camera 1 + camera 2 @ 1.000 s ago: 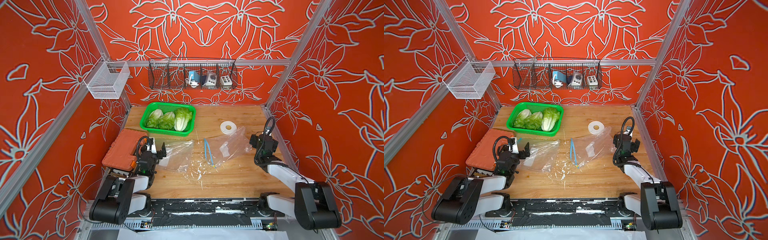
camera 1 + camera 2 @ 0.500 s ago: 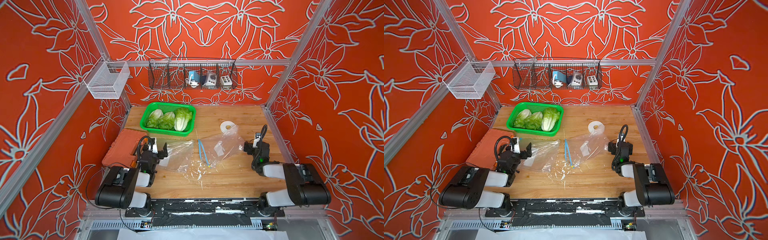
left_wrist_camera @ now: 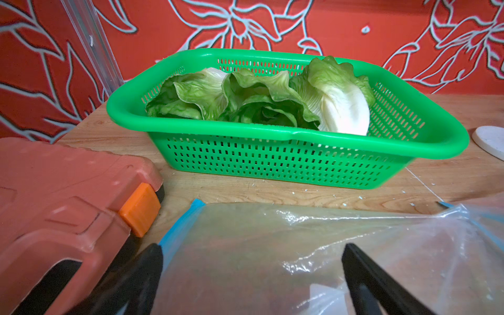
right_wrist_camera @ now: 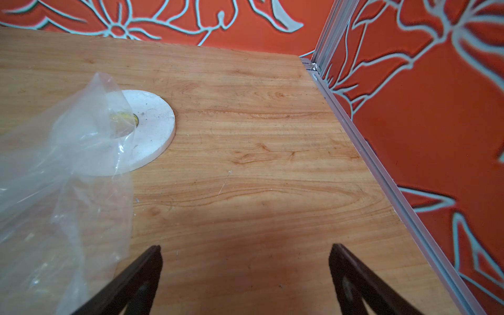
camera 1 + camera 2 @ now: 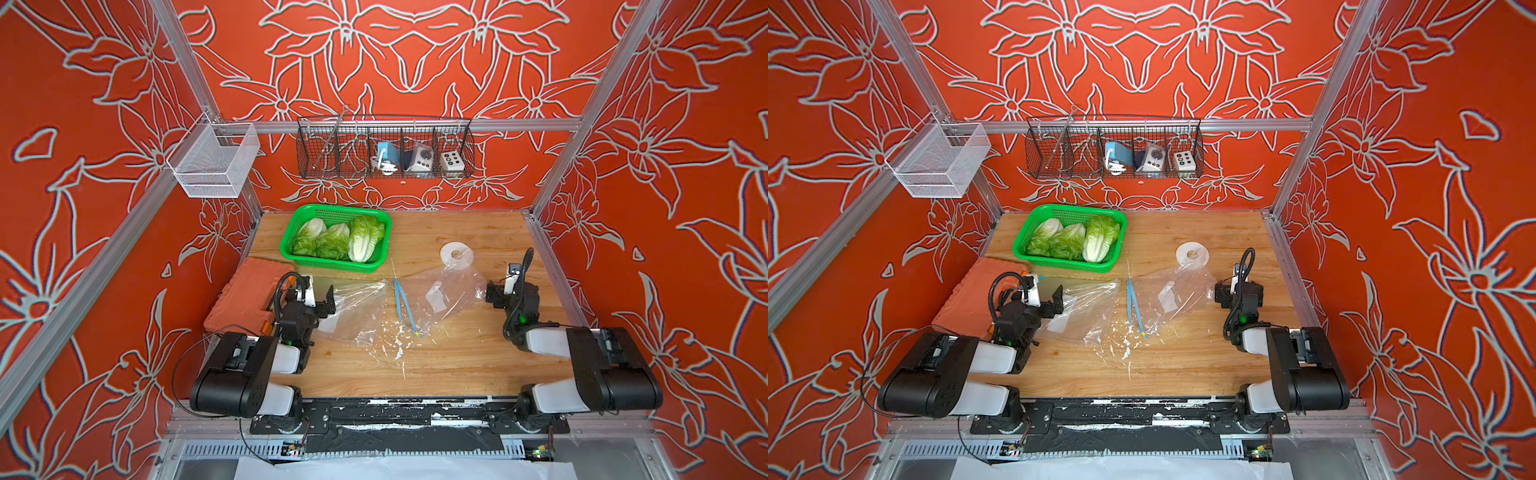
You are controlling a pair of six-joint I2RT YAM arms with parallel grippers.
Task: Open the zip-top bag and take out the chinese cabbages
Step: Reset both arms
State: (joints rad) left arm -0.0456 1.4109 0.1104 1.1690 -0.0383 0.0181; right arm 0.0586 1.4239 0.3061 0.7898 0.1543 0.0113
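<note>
Three chinese cabbages (image 5: pixel 338 241) (image 5: pixel 1073 241) (image 3: pixel 261 101) lie side by side in a green mesh basket (image 5: pixel 332 264) (image 3: pixel 272 161) at the back left. Two clear zip-top bags lie flat and empty side by side across the middle of the table, each with a blue zip strip (image 5: pixel 401 303) showing. My left gripper (image 5: pixel 319 296) (image 5: pixel 1044 297) (image 3: pixel 252 249) is open over the left bag's left end with nothing gripped. My right gripper (image 5: pixel 509 286) (image 4: pixel 245 249) is open over bare wood just right of the right bag's right end (image 4: pixel 54 177).
An orange case (image 5: pixel 245 295) (image 3: pixel 54 191) lies left of my left gripper. A white tape roll (image 5: pixel 456 252) (image 4: pixel 147 128) sits behind the right bag. White scraps (image 5: pixel 395 345) litter the wood. A wire rack (image 5: pixel 384 147) and a white mesh bin (image 5: pixel 212 162) hang on the walls.
My right arm has folded back toward its base while its gripper stays by the right bag's right end. The right bag's blue zip strip has slid slightly left. The right gripper has settled lower.
</note>
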